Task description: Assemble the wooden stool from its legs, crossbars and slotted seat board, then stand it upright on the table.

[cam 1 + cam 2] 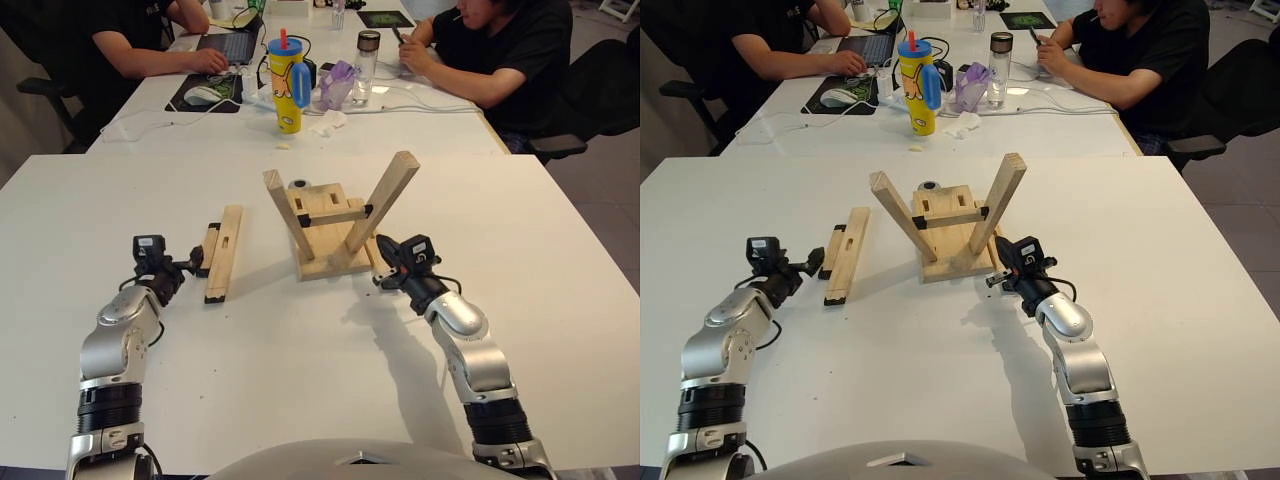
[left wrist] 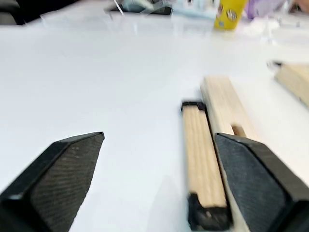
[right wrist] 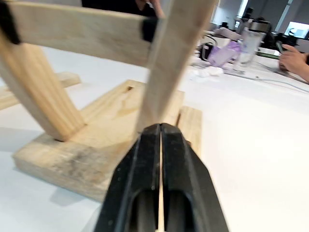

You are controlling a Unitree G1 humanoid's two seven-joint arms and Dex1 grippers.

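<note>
Head view, stool: The half-built stool point(image 1: 325, 240) lay upside down at the middle of the white surface point(image 1: 300, 350). Its slotted seat board point(image 1: 318, 266) was flat, and two legs point(image 1: 386, 198) splayed upward, joined by a crossbar point(image 1: 335, 216).
Head view, loose parts: A spare leg point(image 1: 225, 252) and a short crossbar point(image 1: 208, 250) lay flat side by side, left of the stool.
Head view, hands: The left hand point(image 1: 190, 262) sat low at the near end of the loose parts. The right hand point(image 1: 382, 274) was just beside the seat board's near right corner.
Left wrist view: The left fingers point(image 2: 63, 174) stood wide apart and gripped nothing. The short crossbar lay between them, close to one finger.
Right wrist view: The right fingers point(image 3: 140, 169) were pressed together and empty, their tips at the foot of one leg.
</note>
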